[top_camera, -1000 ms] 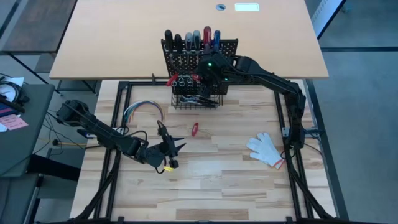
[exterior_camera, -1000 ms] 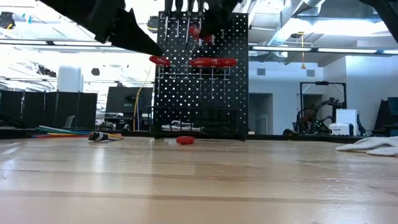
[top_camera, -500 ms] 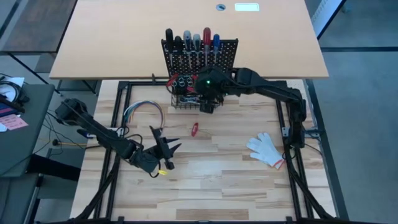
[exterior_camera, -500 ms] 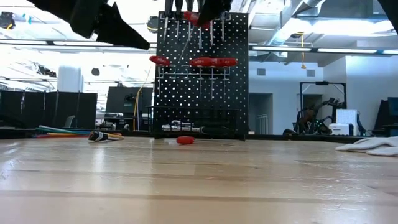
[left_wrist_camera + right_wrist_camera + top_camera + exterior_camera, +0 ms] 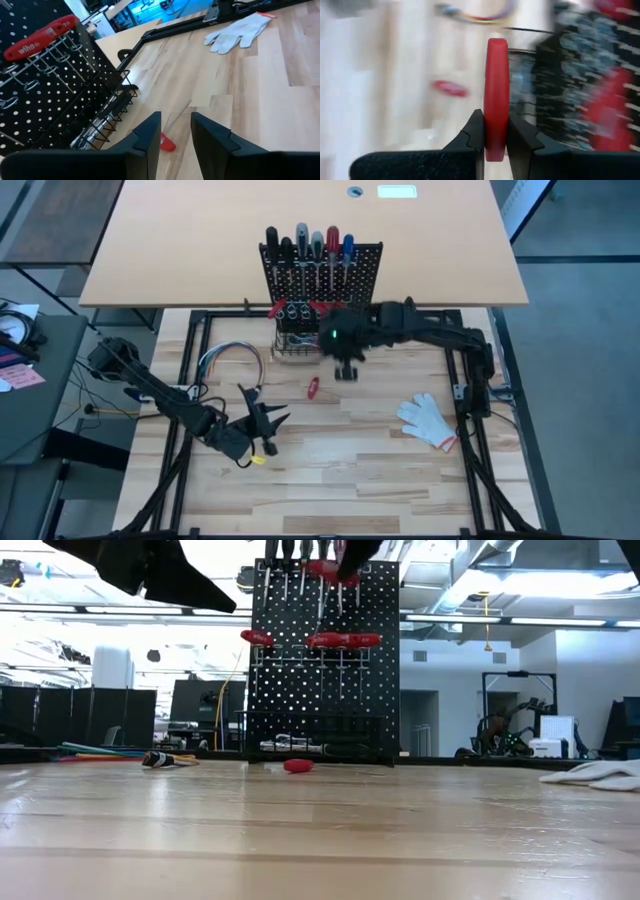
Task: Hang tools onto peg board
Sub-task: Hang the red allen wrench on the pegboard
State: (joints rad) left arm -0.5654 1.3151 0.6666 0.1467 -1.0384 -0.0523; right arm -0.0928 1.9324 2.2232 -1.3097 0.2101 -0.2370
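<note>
My right gripper (image 5: 495, 131) is closed on a red-handled tool (image 5: 496, 95); in the right wrist view the two dark fingers (image 5: 471, 131) press the red handle from both sides, and the handle sticks out past them. In the high view this gripper (image 5: 346, 366) sits in the middle of the frame, just below the peg board (image 5: 322, 264), above the wooden table (image 5: 340, 470).

My left gripper (image 5: 172, 131) shows a small gap between its fingers and it holds nothing. In the high view it (image 5: 262, 423) is in the lower left part of the frame, well apart from the board.

The peg board stands upright at the upper centre of the high view, with a row of screwdrivers (image 5: 308, 242) along its top edge. In the low view red T-handle tools (image 5: 330, 640) hang on the board (image 5: 325, 670), and a wire basket (image 5: 320, 736) is at its base. A small red tool (image 5: 313, 387) lies on the table below the board, between the two grippers. A white glove (image 5: 428, 420) lies at the right, and a bundle of coloured wires (image 5: 232, 354) at the left.
</note>
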